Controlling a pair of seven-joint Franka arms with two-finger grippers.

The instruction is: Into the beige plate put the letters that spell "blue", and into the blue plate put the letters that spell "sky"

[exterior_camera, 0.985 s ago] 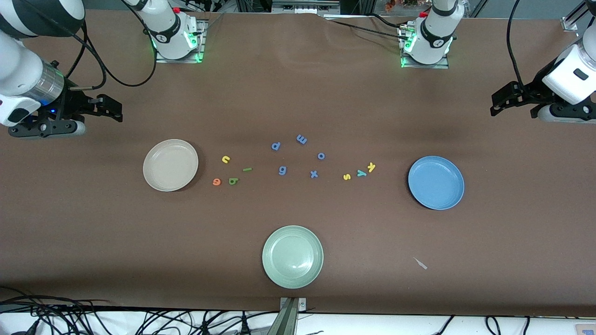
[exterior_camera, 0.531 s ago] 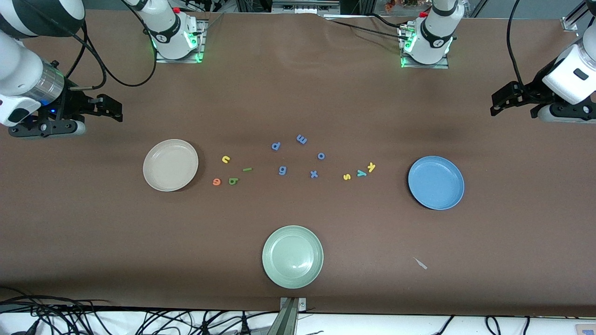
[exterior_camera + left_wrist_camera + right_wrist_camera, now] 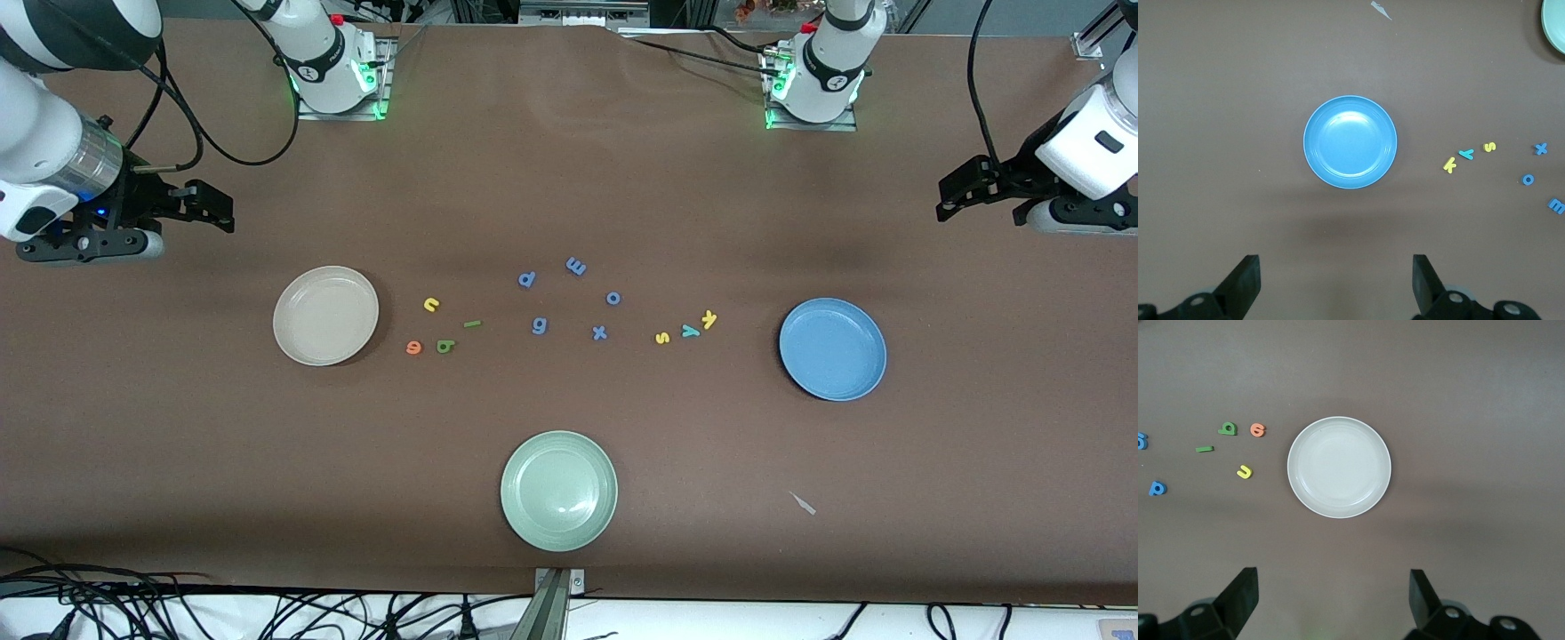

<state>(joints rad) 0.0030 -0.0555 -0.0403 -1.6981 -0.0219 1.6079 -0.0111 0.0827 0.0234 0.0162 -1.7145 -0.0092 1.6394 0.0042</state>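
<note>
**Both tools wide, every letter unsorted**

The right tool (image 3: 209, 206), wide and empty, hangs over bare surface; the beige plate (image 3: 325, 316) lies at its 5 o'clock in the front view, with e (image 3: 413, 347), b (image 3: 445, 346), l (image 3: 472, 324), u (image 3: 431, 305) beside it. The left tool (image 3: 956, 200), also wide, waits; the blue plate (image 3: 832, 348) lies at its 7 o'clock, with s (image 3: 661, 338), y (image 3: 689, 331), k (image 3: 709, 319) nearby. No brands readable.

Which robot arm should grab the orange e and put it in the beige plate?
The right arm, probably. Its open hand hangs at the table's end where the beige plate sits, and the orange e lies right beside that plate. The left hand, open too, waits over the other end, near the blue plate.
</note>
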